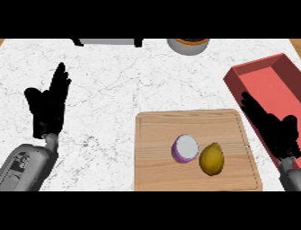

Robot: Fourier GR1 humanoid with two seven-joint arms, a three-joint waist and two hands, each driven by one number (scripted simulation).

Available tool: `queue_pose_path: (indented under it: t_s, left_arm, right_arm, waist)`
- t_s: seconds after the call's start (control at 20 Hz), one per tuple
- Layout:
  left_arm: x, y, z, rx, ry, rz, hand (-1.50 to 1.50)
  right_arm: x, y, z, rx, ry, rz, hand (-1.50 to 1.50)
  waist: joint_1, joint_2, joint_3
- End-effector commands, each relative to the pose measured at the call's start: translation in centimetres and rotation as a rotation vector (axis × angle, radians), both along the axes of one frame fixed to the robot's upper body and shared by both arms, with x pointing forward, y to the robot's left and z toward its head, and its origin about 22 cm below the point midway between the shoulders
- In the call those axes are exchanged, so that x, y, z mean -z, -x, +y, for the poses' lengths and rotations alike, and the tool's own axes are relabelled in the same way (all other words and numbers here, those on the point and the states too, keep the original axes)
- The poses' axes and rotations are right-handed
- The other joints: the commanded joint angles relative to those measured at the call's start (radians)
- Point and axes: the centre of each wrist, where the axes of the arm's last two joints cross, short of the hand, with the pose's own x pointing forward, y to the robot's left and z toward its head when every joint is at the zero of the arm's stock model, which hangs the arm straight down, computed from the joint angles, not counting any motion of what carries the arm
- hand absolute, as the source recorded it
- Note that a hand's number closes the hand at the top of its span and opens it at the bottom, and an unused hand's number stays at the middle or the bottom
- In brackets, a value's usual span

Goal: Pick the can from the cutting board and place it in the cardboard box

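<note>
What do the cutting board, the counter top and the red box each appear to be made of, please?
The cutting board looks like pale wood, matte, with faint grain lines. The counter top looks like white marble or similar stone, with thin dark veins. The red box has flat, plain red walls with a dull finish; cardboard is plausible, though its look leaves that open.

I see a yellow lemon-like fruit (211,158) lying just right of the can, about touching it. Far up past it, at the counter's back edge, a grey bowl-like pot with a brown rim (188,45), cut off by my view. Left of that pot, same back edge, a grey object with black ends (108,42), mostly cropped. All on white marble counter (126,85).
</note>
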Motion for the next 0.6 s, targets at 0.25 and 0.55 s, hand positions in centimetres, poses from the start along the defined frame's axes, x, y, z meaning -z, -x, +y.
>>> queue_pose_path:
  t_s: [0.25,0.55]
  left_arm:
    - [0.1,1.6,3.1,-0.097,0.084,-0.021,0.0]
    - [0.2,2.8,2.9,-0.017,0.173,-0.01,0.0]
  right_arm:
    - [-1.2,4.5,-6.2,0.861,-0.057,-0.305,1.5]
    - [2.1,11.1,-3.1,0.996,0.313,-0.31,-1.5]
  waist:
    - [-0.136,-0.059,0.022]
    - [-0.072,-0.026,0.019]
